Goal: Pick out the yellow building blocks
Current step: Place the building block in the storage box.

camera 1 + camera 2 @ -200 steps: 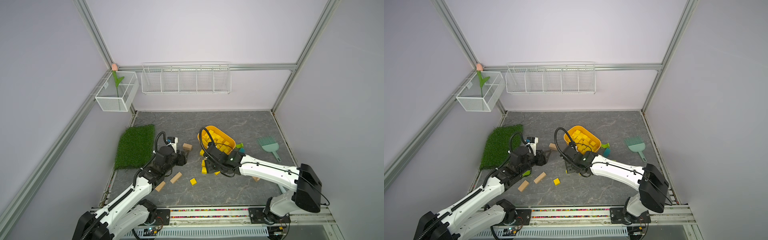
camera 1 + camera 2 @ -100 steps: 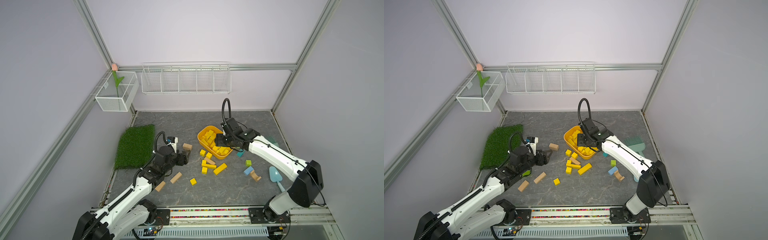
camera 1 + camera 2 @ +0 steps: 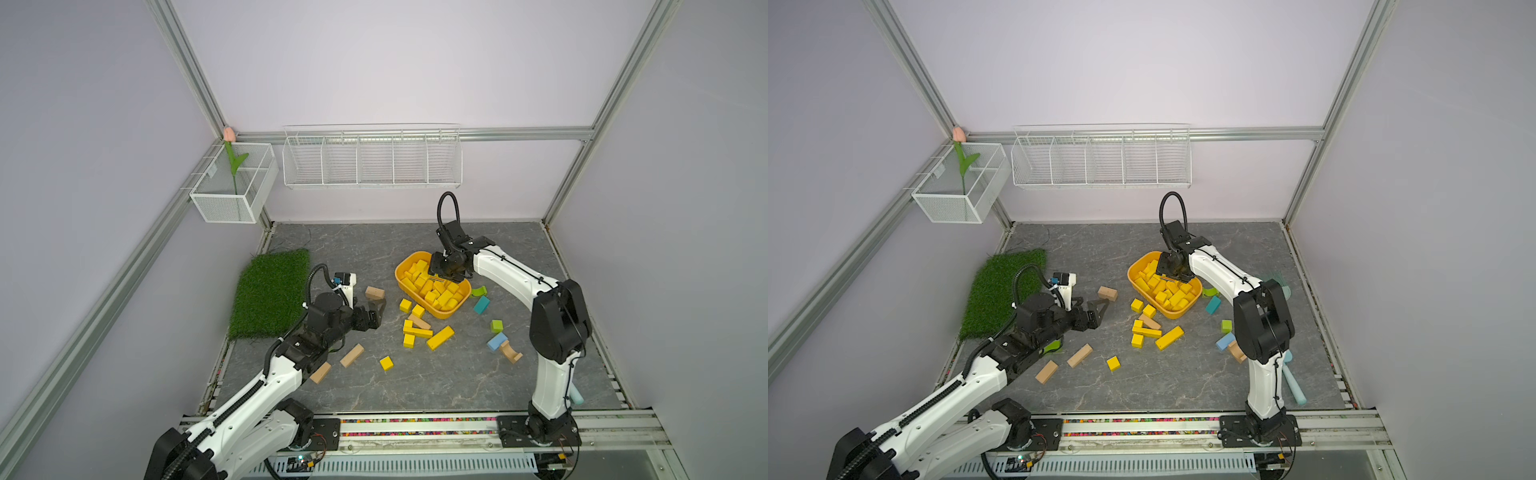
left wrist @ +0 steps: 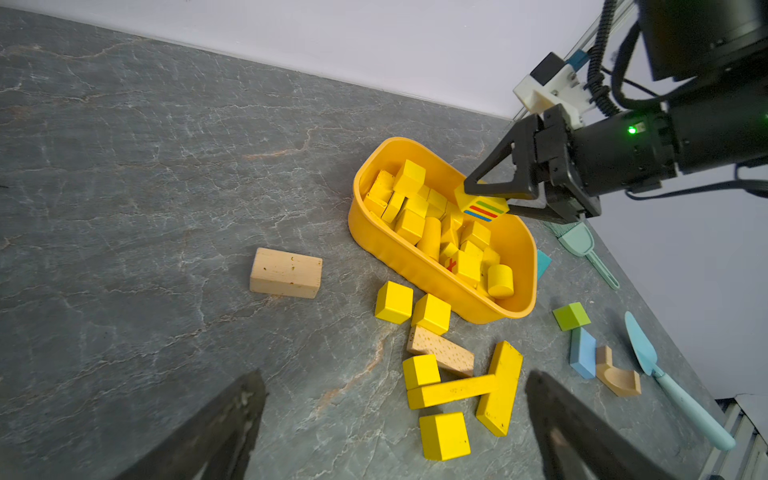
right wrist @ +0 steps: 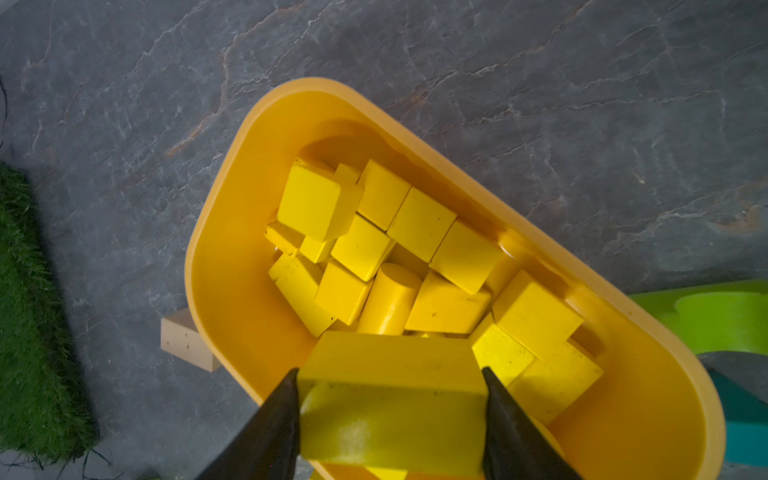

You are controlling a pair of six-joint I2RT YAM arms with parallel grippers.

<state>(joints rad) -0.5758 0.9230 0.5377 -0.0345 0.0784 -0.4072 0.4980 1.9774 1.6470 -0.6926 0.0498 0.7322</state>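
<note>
Right gripper: clamped on striped yellow block above well-filled yellow-orange tub. Left gripper: spread, empty. Outstanding: about seven loose yellow blocks on table.

No legible text; red mark on yellow block in tub, unreadable.

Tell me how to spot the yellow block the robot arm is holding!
Look for the yellow-orange tub in the middle of the grey floor. Right over it, the right gripper has its jaws pinching one yellow block. It is the only block held up off the floor, and one face has green, red and blue stripes.
</note>
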